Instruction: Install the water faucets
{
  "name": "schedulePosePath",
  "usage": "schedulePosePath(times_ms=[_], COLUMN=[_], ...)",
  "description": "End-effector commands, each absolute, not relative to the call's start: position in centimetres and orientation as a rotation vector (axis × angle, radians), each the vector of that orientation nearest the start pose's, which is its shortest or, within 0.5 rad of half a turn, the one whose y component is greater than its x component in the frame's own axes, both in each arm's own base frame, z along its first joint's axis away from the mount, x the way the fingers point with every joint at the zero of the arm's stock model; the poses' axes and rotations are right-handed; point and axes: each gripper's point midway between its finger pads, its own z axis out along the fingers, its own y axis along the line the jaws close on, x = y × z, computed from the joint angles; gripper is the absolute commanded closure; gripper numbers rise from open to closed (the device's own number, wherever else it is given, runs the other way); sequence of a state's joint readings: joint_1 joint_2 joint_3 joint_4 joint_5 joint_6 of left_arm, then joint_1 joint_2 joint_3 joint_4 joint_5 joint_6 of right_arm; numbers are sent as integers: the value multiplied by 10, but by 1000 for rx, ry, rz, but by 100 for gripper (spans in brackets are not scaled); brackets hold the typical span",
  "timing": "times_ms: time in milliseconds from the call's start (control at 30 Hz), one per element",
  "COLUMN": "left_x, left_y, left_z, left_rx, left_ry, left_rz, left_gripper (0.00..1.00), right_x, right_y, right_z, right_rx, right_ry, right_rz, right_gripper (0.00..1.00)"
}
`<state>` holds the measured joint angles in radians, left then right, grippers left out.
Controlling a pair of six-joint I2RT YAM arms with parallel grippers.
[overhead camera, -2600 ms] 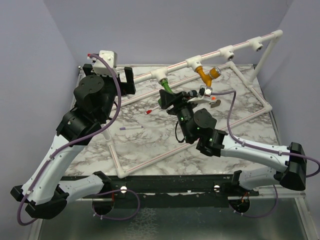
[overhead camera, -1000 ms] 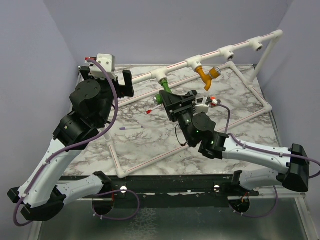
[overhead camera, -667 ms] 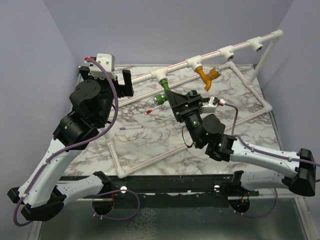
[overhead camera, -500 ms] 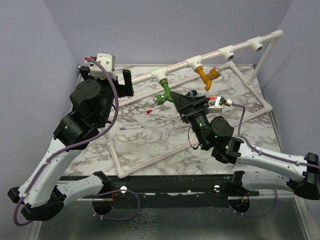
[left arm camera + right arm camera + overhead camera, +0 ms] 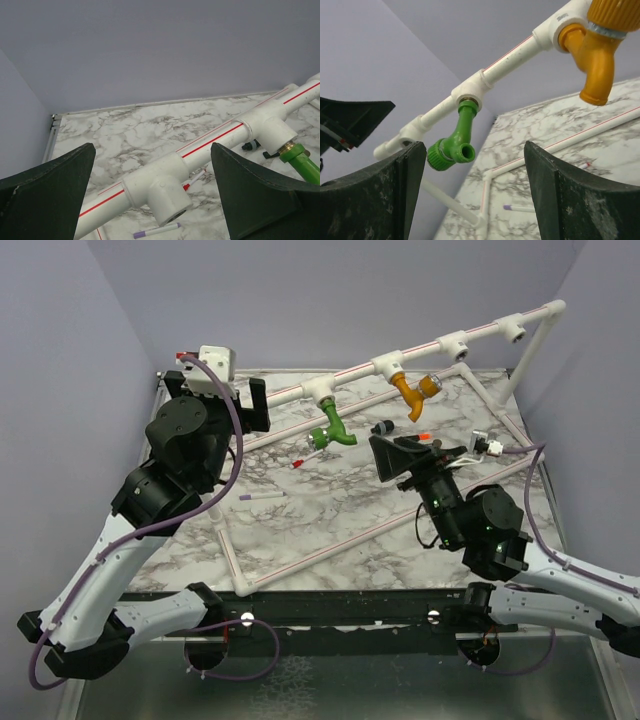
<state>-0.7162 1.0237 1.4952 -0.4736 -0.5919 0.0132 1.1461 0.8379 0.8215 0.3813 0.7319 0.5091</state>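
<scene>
The green faucet (image 5: 331,430) (image 5: 455,145) hangs from a T-socket (image 5: 322,392) of the raised white pipe, with nothing touching it. The orange faucet (image 5: 412,392) (image 5: 595,60) hangs from the socket to its right. My right gripper (image 5: 397,456) (image 5: 470,200) is open and sits right of and nearer than the green faucet, apart from it. My left gripper (image 5: 220,390) (image 5: 155,200) is open at the pipe's left end. Its wide-spread fingers (image 5: 45,195) flank an empty T-socket (image 5: 160,190) without touching it. The green faucet's stem (image 5: 300,162) shows at that view's right edge.
A purple pen (image 5: 262,497) (image 5: 155,230) and a red-tipped pen (image 5: 305,458) lie on the marble table (image 5: 330,520) inside the white pipe frame (image 5: 235,560). A small black part (image 5: 382,427) lies by the green faucet. Two more empty T-sockets (image 5: 455,343) sit further right on the raised pipe.
My right gripper has opened off the green faucet and drawn back to the right and nearer. The green faucet stays hanging from its socket. The left arm has barely moved.
</scene>
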Motion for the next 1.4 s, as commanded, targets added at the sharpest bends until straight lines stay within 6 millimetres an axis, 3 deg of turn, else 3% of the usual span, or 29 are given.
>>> schedulePosePath(times_ms=[0, 267, 500, 633, 900, 1367], left_x=[286, 288, 287, 286, 286, 285], left_y=[-121, -123, -122, -122, -119, -117], left_z=[466, 461, 460, 460, 455, 452], left_rx=[127, 149, 154, 154, 155, 172], left_ry=[1559, 1568, 1569, 1569, 1577, 1581], left_rz=[-83, -69, -69, -67, -48, -31], left_gripper=[1, 1, 1, 1, 1, 1], right_x=[216, 211, 199, 206, 222, 244], right_y=[226, 202, 226, 239, 261, 304], right_z=[398, 409, 401, 391, 388, 399], right_rx=[-46, -455, -973, -1155, -1317, -1392], right_ry=[1359, 1249, 1018, 938, 762, 573], right_rz=[686, 307, 42, -122, -383, -617], right_gripper=[17, 15, 7, 5, 3, 4])
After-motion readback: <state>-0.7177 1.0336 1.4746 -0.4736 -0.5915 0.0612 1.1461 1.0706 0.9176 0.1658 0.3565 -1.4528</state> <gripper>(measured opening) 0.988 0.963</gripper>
